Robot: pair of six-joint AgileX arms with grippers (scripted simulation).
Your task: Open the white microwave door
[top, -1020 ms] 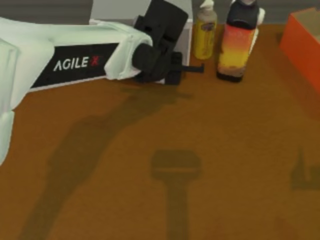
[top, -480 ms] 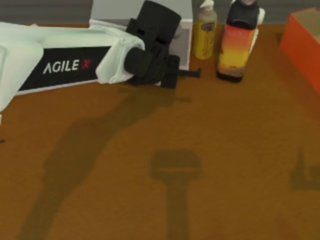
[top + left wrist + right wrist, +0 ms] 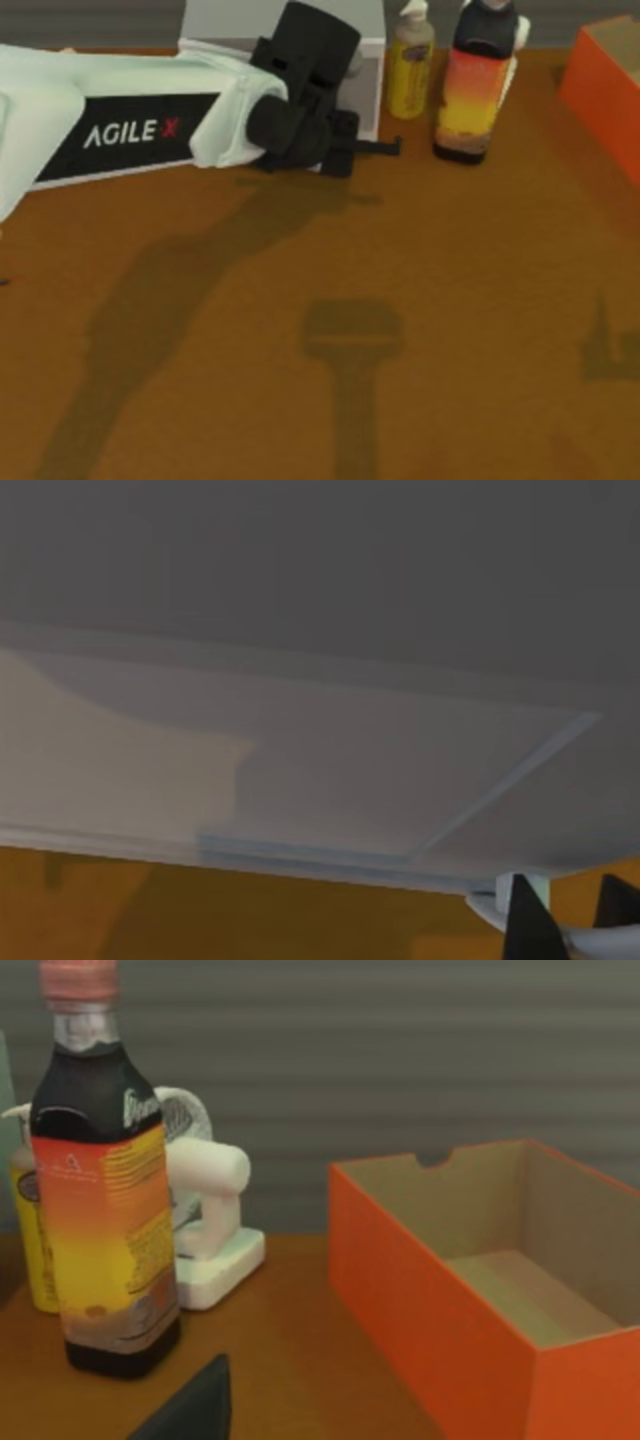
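The white microwave (image 3: 240,18) stands at the table's far edge, left of centre, with its grey top toward the camera. My left arm reaches across to its front, and the black left gripper (image 3: 385,147) sits at the front's right end. In the left wrist view the microwave door (image 3: 330,770) fills the frame. Two dark fingertips (image 3: 525,920) stand on either side of a white handle piece (image 3: 590,942) at the door's edge, shut on it. A dark part of my right gripper (image 3: 195,1405) shows low in the right wrist view, away from the microwave.
A yellow bottle (image 3: 410,62) and a taller dark sauce bottle (image 3: 478,85) stand just right of the microwave. A white object (image 3: 205,1230) sits behind the sauce bottle. An open orange box (image 3: 605,85) is at the far right.
My left arm and gripper moved leftward along the microwave's front between one second and half a second ago, then barely shifted. The bottles and box did not move.
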